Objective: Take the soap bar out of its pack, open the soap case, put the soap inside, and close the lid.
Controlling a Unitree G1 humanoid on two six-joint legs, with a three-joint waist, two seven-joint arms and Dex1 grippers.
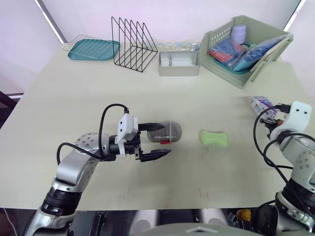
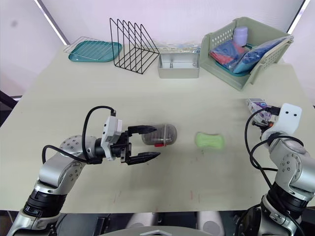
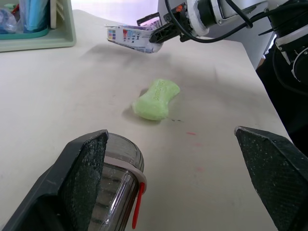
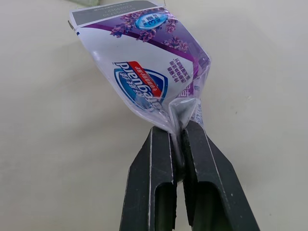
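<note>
Slippage awaits you if the wide-open left gripper (image 1: 164,139) nudges the rounded soap case (image 1: 170,132) (right gripper (image 4: 177,134) pinches the pack (image 4: 144,82)).

desk (image 1: 74,108) pale | back left: teal tray (image 1: 93,50) | beside it: black wire rack (image 1: 134,44) | centre back: open grey metal tin (image 1: 178,64) | back right: green basket (image 1: 231,76) holding lilac jar (image 1: 238,33), blue packs (image 1: 258,53)

Our pale table (image 1: 98,88) carries the green soap bar (image 1: 214,138), unwrapped, with the clear soap case (image 1: 166,132) lying near it on the left. Along the far edge we see a teal tray (image 1: 93,49), wire rack (image 1: 134,44), metal tin (image 1: 178,64) and basket (image 1: 221,70).
</note>
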